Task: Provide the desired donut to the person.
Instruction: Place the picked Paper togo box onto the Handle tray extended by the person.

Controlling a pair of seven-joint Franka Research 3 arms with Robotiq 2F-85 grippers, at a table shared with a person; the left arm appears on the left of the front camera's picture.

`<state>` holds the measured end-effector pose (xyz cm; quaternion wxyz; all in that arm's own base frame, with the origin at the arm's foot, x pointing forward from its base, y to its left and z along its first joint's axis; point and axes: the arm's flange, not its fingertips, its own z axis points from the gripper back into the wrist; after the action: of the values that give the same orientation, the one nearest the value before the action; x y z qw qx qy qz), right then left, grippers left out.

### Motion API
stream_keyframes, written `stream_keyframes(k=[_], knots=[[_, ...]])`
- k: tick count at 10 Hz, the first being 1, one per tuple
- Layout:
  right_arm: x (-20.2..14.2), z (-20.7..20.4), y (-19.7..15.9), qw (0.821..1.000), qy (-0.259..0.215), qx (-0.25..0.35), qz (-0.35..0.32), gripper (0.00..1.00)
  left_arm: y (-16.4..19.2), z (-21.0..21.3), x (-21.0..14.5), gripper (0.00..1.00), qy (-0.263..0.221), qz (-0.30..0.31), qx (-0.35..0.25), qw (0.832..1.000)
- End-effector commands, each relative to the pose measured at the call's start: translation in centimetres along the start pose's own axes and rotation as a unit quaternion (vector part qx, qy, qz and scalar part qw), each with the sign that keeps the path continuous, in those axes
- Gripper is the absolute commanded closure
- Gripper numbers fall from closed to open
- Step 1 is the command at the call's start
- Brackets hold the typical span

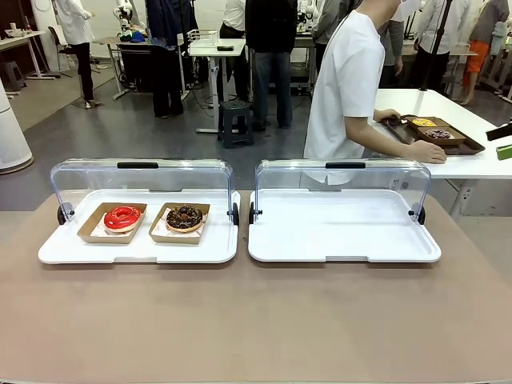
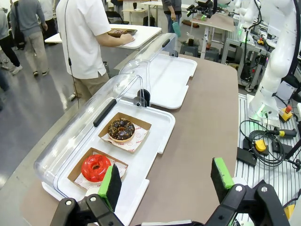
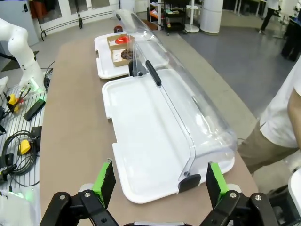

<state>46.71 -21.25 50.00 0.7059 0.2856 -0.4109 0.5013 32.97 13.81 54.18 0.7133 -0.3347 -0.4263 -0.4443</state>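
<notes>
- Left white plastic tray (image 1: 80, 252) with its clear domed lid (image 1: 140, 180) swung open at the back: it holds two shallow brown cardboard boats side by side.
- Left boat: a red-glazed ring donut (image 1: 122, 218) on printed paper. Right boat: a chocolate-glazed ring donut with dark crumbs (image 1: 185, 217).
- Right white plastic tray (image 1: 344, 232), just beside the first, its clear lid (image 1: 342, 178) likewise open; its floor is bare.
- Both trays rest on a brown-topped table (image 1: 256, 320).
- The person in a white short-sleeved shirt (image 1: 346, 88) stands beyond the far edge, turned to a white side table (image 1: 472, 164), with one hand (image 1: 428, 154) beside a dark tray (image 1: 472, 147) carrying two more donuts.
- Open lids stand between the trays and the person.
- Left gripper (image 2: 164, 181): green-padded fingers spread wide, holding nothing, above the table near the red donut's tray.
- Right gripper (image 3: 160, 181): fingers spread wide, holding nothing, out past the right end of the bare tray.
</notes>
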Motion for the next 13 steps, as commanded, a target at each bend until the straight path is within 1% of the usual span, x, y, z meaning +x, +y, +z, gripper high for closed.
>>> stream_keyframes(k=[1, 2, 3, 13], knots=[[0.19, -0.29, 0.24, 1.0, -0.005, -0.007, -0.006, 0.0, 0.09, 0.06, -0.02, 0.0, -0.011, -0.01, -0.001, 1.0], [0.3, -0.26, 0.43, 1.0, -0.007, 0.006, 0.015, 0.0, 0.09, 0.06, -0.02, 0.0, -0.011, -0.01, -0.001, 1.0], [-0.04, 0.1, 0.01, 1.0, 0.0, -0.001, 0.0, 0.0, 0.09, 0.06, -0.02, 0.0, -0.011, -0.01, -0.001, 1.0], [-0.04, 0.1, 0.01, 1.0, 0.0, -0.001, 0.0, 0.0, 0.09, 0.06, -0.02, 0.0, -0.011, -0.01, -0.001, 1.0]])
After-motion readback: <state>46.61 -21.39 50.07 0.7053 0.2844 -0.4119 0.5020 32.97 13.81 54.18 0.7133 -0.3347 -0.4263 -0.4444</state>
